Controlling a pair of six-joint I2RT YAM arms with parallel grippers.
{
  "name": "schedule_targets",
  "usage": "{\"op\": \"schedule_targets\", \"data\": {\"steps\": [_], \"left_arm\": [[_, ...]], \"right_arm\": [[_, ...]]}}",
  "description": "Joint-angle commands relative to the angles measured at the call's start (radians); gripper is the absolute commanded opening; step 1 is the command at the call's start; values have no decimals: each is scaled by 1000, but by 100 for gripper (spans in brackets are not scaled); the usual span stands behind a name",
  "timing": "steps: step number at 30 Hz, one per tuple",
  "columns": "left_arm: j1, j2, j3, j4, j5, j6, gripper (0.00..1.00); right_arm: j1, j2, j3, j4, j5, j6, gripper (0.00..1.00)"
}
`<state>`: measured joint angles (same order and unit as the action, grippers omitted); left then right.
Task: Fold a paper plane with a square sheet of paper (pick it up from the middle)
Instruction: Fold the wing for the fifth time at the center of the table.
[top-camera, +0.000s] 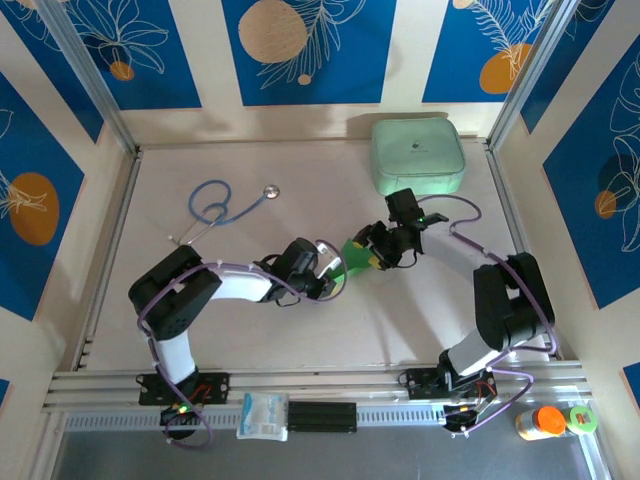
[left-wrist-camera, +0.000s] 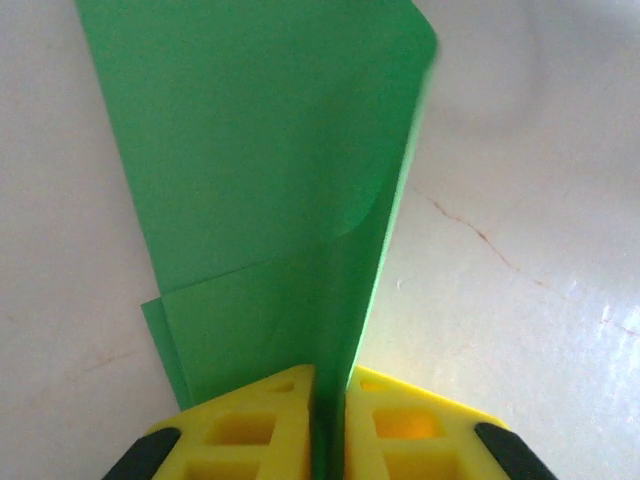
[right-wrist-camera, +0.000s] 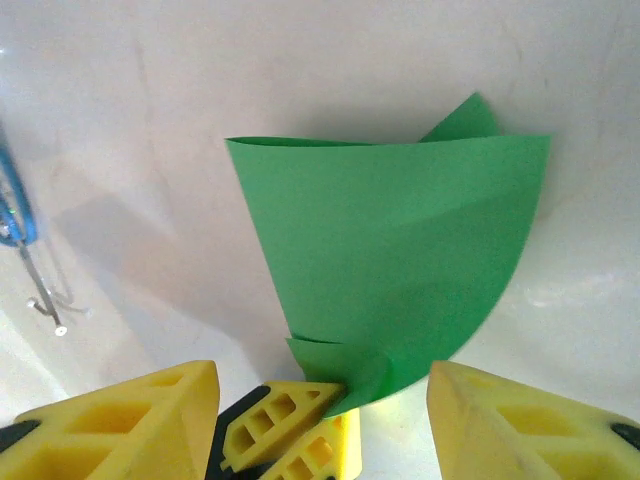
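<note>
top: logo on mint case (top-camera: 418, 155) too small to read; square sheet of paper (top-camera: 350, 262), creased, mid-tabletop (top-camera: 250, 320) between both wrists | left wrist: left fingers (left-wrist-camera: 250, 430) clenched on the sheet's lower edge | right wrist: right fingers (right-wrist-camera: 130, 420) spread apart either side of the sheet, gripping nothing

A lab robot cell: a pale surface (top-camera: 300, 335) boxed in by aluminium rails (top-camera: 330, 383) and blue leaf-print wall panels (top-camera: 350, 70), the left arm (top-camera: 180, 295) and right arm (top-camera: 510, 300) bolted at its near edge.
</note>
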<state>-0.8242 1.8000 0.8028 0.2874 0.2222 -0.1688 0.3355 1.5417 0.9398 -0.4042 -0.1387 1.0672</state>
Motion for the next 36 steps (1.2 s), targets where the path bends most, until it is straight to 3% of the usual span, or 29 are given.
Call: {"op": "schedule_targets", "data": {"steps": [1,14,26,36], "left_arm": [[30,-24,-43,111,68,-123,14],[94,-21,-121,311,167,-359,13],[132,58,-195,571,206,-624,10],[134,83,-209,600,215,-722,9]], "right_arm": [[-18,-43,-59,89,-27,-102,58],[-28,-91,-182,245,-88,-198,58],[22,47,-118,253,-141,-358,56],[50,153,-42,228,-145,-419,56]]}}
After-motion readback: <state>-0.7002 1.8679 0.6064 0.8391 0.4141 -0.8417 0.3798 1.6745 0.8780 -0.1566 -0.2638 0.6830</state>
